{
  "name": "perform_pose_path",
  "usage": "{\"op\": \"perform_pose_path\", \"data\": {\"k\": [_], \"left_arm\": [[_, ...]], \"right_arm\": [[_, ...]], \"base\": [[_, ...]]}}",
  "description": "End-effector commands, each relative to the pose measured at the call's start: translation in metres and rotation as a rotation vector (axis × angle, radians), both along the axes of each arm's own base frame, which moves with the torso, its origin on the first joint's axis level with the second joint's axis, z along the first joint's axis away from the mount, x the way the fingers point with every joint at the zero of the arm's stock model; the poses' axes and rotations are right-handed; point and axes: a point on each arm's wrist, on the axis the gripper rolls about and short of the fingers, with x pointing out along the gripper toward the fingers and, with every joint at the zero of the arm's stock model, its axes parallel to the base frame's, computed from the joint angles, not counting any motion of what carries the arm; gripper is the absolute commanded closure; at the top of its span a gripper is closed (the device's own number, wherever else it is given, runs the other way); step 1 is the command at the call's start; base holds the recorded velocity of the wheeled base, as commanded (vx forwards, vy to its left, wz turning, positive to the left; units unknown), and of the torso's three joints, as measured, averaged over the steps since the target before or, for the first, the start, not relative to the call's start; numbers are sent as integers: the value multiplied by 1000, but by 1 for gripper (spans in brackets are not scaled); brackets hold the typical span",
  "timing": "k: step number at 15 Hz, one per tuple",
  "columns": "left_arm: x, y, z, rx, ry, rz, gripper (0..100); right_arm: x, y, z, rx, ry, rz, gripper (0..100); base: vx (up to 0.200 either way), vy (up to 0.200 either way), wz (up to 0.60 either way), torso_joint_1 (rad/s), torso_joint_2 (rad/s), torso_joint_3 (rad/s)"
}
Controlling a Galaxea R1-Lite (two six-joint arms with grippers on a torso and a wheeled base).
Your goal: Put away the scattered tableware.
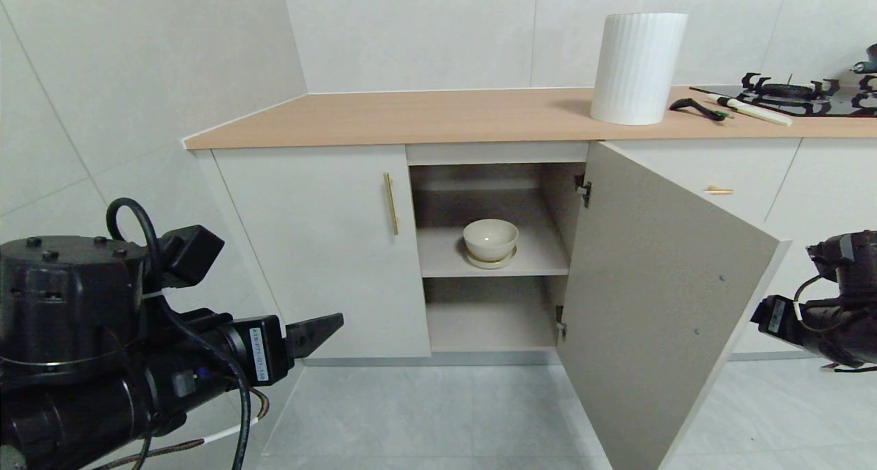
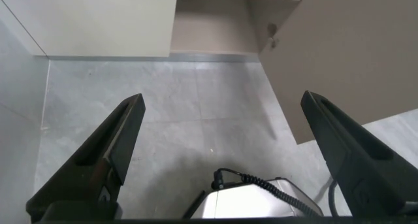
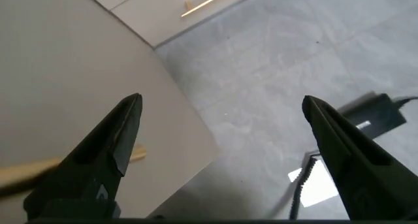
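Bowl (image 1: 490,238) is held by neither gripper. Nearest, low on the left, the left gripper (image 2: 222,100) is seen with its fingers spread wide and nothing between them, above grey floor tile (image 2: 196,106). Low on the right, the right gripper (image 3: 222,101) is likewise recorded spread wide and empty, over the floor just beside the lower edge of the open cabinet door (image 1: 658,299). That door is swung out toward the right arm. Beside the opening on the left, a shut door (image 1: 322,251) with a gold handle (image 1: 390,203) is noted. Inside the open cabinet, the cream bowl is found upright on a small saucer (image 1: 490,261) on the middle shelf (image 1: 445,251), well apart from both grippers. Above, on the wooden countertop (image 1: 411,117), a white ribbed vase (image 1: 637,66) is observed upright. Just past it lie a black-handled utensil (image 1: 697,108) and a pale-handled knife (image 1: 750,110), next to the black hob (image 1: 795,90).
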Motion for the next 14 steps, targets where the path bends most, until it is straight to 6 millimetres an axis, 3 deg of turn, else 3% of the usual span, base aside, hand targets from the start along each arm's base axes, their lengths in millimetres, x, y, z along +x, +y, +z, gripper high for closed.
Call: {"op": "perform_pose_path", "data": {"k": [1, 6, 8, 9, 10, 14], "left_arm": [[0, 0, 0, 0, 1, 0, 0], [0, 0, 0, 0, 2, 0, 0], [0, 0, 0, -1, -1, 1, 0], [0, 0, 0, 1, -1, 0, 0], [0, 0, 0, 1, -1, 0, 0], [0, 0, 0, 3, -2, 1, 0]], "right_arm": [[2, 9, -7, 5, 9, 36, 0], [11, 69, -9, 19, -45, 245, 0], [24, 96, -14, 39, -98, 355, 0], [26, 99, -15, 40, -98, 363, 0], [37, 123, -19, 45, -101, 429, 0], [60, 159, -26, 65, -120, 526, 0]], "base": [[0, 0, 0, 0, 0, 0], [0, 0, 0, 0, 0, 0], [0, 0, 0, 0, 0, 0], [0, 0, 0, 0, 0, 0], [0, 0, 0, 0, 0, 0], [0, 0, 0, 0, 0, 0]]}}
